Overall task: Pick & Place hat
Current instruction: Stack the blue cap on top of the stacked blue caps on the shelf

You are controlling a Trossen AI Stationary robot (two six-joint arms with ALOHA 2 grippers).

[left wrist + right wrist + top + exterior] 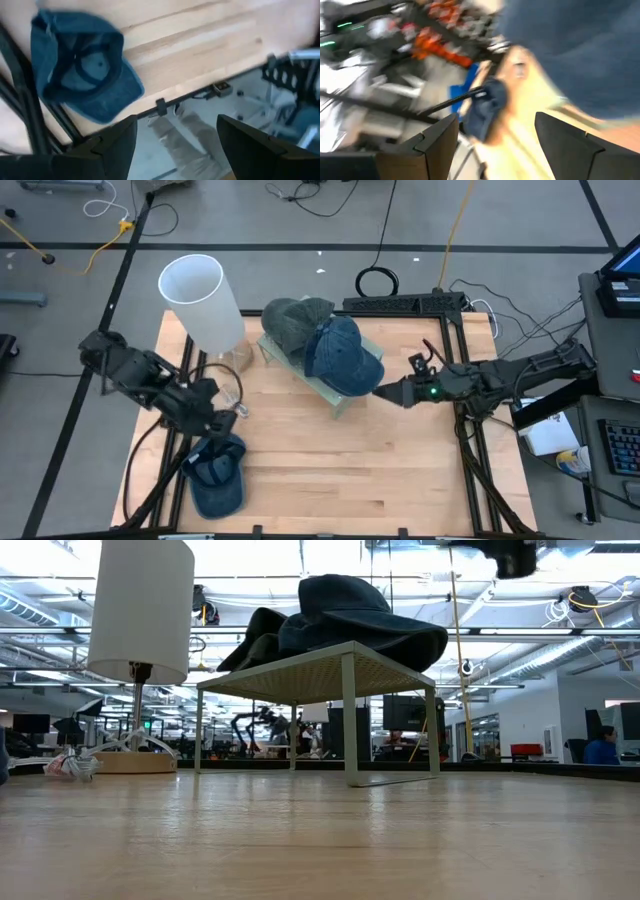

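A blue denim cap (216,472) lies upside down, crown on the wood, at the table's near left corner; the left wrist view shows its hollow inside (80,70). A second blue denim cap (343,355) and a dark green hat (292,322) rest on a small white rack (337,402) mid-table. In the low view they sit on the rack top (345,615). My left gripper (228,418) (175,145) hovers open just beyond the loose cap's far side. My right gripper (383,393) (495,145) is open, beside the racked cap's brim, on its right.
A lamp with a tall white shade (200,300) and a round light-wood base stands at the far left, close to my left arm. The near edge of the table (165,97) runs just beyond the loose cap. Bare wood (350,470) fills the near middle and right.
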